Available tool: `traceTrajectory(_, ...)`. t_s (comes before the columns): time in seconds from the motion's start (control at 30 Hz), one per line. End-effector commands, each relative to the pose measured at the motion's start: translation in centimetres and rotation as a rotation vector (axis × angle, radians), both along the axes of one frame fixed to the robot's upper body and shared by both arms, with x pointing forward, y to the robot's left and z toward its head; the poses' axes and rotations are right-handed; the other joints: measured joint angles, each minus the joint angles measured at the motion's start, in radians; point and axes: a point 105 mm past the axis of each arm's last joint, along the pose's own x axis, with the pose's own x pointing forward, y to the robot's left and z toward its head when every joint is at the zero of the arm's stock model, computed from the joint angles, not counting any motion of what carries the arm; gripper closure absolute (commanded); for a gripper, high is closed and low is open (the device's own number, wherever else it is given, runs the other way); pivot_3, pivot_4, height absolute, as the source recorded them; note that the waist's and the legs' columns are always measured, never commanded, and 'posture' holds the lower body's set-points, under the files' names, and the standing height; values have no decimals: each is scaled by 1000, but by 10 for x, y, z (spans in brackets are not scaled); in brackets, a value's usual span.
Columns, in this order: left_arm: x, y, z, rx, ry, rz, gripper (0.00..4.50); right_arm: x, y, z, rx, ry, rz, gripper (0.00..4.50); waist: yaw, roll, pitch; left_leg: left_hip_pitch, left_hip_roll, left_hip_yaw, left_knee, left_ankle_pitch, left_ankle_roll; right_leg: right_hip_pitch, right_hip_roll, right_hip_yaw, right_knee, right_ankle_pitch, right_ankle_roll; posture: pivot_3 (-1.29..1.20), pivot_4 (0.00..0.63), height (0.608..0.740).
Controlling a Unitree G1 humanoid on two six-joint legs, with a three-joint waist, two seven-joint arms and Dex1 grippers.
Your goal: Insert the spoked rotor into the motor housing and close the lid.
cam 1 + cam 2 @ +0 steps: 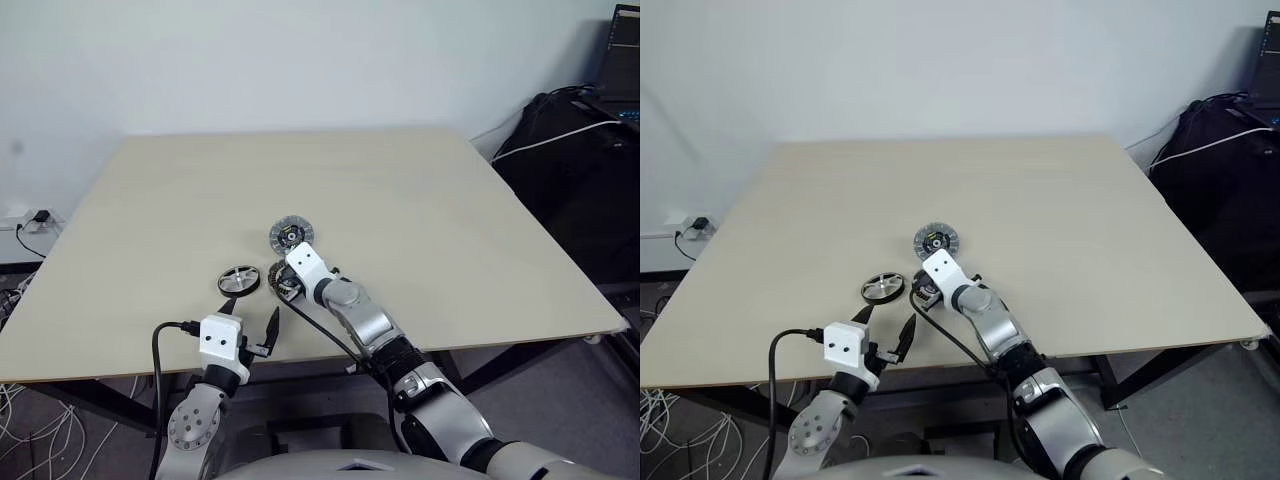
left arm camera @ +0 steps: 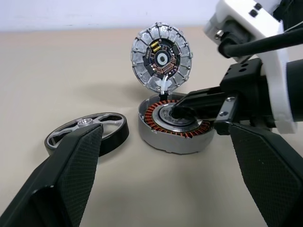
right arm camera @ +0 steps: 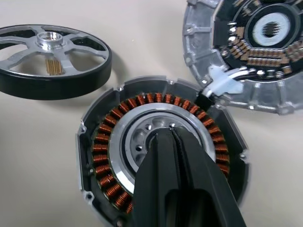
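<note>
The spoked rotor point(image 1: 239, 280), a dark rim with silver spokes, lies flat on the beige table point(image 1: 420, 210). Just to its right sits the motor housing point(image 2: 173, 124), its copper windings circling a silver hub. The lid point(image 1: 291, 236) lies behind the housing, circuit-board side showing, joined to it by a short white cable. My right gripper point(image 3: 165, 135) is shut with nothing held, its tips down at the housing's hub. My left gripper point(image 1: 252, 322) hovers open near the table's front edge, short of the rotor point(image 2: 87, 133) and the housing.
Black bags point(image 1: 570, 150) and a laptop point(image 1: 622, 60) stand off the table's right side. A power socket is on the wall and cables point(image 1: 30, 225) lie on the floor at the left. The table's front edge runs just under my left gripper.
</note>
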Motion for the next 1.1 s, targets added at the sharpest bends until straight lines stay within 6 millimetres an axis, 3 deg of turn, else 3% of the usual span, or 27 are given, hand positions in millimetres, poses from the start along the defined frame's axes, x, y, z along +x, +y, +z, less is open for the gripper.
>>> traceTrajectory(0.03,3,0,9,-5,-48,-1,0,3,-4,15,28,-39,-10,4453,1,0,0,0,0,0,0,0,0,0,0,0,0,0,0,0,0,740)
traceTrajectory(0.37,3,3,4,-10,-40,1,0,-4,-14,13,26,-25,-25,4453,2,-1,0,0,0,0,0,0,0,0,0,0,0,0,0,0,0,740)
traceTrajectory(0.53,3,4,3,-9,-43,10,0,-3,-13,28,95,-72,-38,4453,3,-1,1,0,0,0,0,0,0,0,0,0,0,0,0,0,0,740)
traceTrajectory(0.67,3,3,4,-14,-42,13,0,-4,-6,38,148,-92,-30,4453,2,-1,1,0,0,0,0,0,0,0,0,0,0,0,0,0,0,740)
traceTrajectory(1.1,2,3,7,-15,-44,13,0,8,16,39,137,-107,6,4453,2,-2,2,0,0,0,0,0,0,0,0,0,0,0,0,0,0,740)
